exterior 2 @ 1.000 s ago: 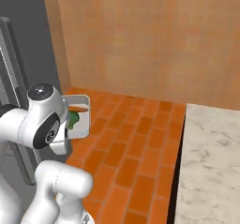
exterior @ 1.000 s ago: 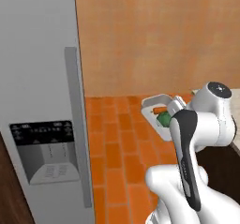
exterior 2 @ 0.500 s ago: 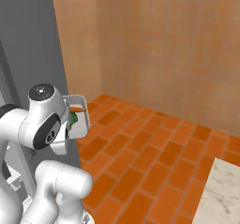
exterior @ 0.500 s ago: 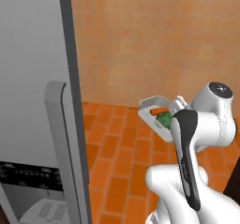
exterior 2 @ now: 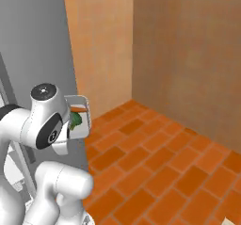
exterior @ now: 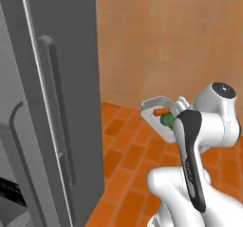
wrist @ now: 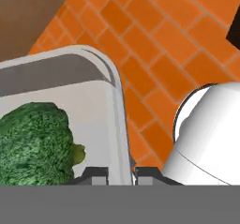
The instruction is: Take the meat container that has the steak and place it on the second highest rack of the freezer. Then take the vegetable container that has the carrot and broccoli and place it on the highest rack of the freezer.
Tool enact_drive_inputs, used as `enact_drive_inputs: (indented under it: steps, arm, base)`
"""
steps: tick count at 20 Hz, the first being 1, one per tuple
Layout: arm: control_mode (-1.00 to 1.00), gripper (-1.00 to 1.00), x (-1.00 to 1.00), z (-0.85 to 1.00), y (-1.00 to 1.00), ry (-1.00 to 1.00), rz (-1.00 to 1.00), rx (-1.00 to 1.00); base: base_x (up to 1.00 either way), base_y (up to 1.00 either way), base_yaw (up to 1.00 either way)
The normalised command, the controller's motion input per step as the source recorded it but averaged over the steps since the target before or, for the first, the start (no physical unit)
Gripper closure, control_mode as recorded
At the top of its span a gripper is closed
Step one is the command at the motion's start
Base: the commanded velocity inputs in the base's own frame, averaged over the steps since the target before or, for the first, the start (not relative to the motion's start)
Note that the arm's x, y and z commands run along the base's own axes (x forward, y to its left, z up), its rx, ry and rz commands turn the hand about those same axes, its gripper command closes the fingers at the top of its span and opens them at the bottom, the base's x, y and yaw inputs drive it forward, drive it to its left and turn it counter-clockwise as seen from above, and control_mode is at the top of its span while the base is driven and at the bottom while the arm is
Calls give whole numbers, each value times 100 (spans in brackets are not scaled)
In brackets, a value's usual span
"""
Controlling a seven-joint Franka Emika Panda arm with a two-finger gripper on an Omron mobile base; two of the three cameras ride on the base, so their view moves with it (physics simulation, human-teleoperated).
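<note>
**Vegetable container riding at the freezer door**

Orange brick flooring and tan walls are filling the right and upper parts of both base views. Occupying the left of the left base view, the freezer (exterior: 57, 102) is showing its grey outer face and long handle (exterior: 57, 121); part of its white inside and a rack are showing at the left edge of the right base view, so the door is open.

Lower right in the left base view, the white arm (exterior: 199, 140) is carrying the vegetable container (exterior: 161, 113) near frame centre, well above the floor. In the right base view the same tray (exterior 2: 81, 118) is sitting left of centre, just beside the grey freezer side.

In the hand view the gripper (wrist: 120, 174) is pinching the tray's thin right wall, jaws drawn together on either side of the rim.

Inside, the broccoli (wrist: 35, 141) is sitting at lower left of the hand view; the carrot (exterior: 162, 111) is showing as an orange sliver in the base view.

Handling judgement: the tray is looking rigid, light and smooth-walled, so an edge pinch is likely letting it swing or slip. Loose contents may be rolling if tilted; keeping it level should matter. The rim is the only practical hold.
</note>
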Motion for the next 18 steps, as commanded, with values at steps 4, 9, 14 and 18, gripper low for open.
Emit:
enact_drive_inputs:
  steps: [4,9,14,18]
  arm:
    - [100,100,0,0,0,0,0,0]
    - [100,100,0,0,0,0,0,0]
    - [100,100,0,0,0,0,0,0]
    - [100,100,0,0,0,0,0,0]
  base:
    - [1,-26,67]
    - [46,-47,71]
    - [33,-66,77]
    - [9,-41,75]
